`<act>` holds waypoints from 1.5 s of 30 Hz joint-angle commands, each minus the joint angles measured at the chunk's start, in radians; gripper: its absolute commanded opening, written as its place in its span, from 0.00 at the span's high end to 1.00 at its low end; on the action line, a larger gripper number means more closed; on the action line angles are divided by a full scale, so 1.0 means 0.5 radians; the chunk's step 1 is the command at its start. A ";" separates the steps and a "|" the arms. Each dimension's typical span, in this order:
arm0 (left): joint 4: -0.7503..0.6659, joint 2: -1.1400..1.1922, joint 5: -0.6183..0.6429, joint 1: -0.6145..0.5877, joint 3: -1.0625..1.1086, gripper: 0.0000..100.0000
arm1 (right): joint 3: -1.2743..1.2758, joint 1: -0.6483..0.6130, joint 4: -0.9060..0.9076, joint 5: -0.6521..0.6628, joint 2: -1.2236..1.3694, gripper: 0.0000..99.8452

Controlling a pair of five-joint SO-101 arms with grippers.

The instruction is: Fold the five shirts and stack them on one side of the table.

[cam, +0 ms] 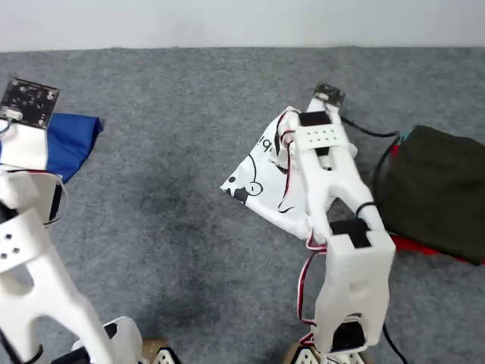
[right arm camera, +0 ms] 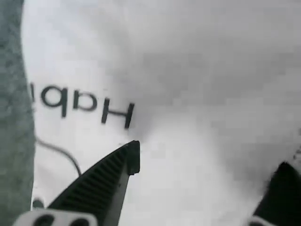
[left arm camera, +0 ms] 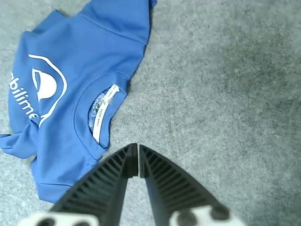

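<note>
Left pincer (left arm camera: 138, 161) is hanging over the bare grey tabletop (cam: 167, 227). Its fingers are pressed together and pinching nothing, just beside the collar of the blue shirt (left arm camera: 70, 89). The blue shirt is lying loosely bunched at the left side of the tabletop. Right pincer (right arm camera: 207, 165) is sitting spread wide over the white printed shirt (cam: 258, 178), mid-tabletop. Contact with the cloth: cannot tell. A dark olive shirt (cam: 436, 186) is lying at the right side on top of a red one (cam: 420, 246), well apart from the blue.

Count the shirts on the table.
4: blue shirt far left, white shirt beneath the right gripper, dark shirt far right atop a red shirt; others may be hidden.
</note>
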 commanded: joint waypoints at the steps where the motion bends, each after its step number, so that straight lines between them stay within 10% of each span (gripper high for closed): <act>1: 0.034 -0.071 -0.015 -0.015 -0.002 0.99 | -0.009 0.044 -0.204 -0.018 0.127 0.65; 12: 0.037 -0.071 -0.015 -0.015 -0.002 0.99 | -0.181 0.078 0.032 0.021 0.342 1.00; 45: 0.037 -0.074 -0.015 -0.009 -0.002 0.99 | -0.206 0.999 0.763 1.470 -1.211 0.99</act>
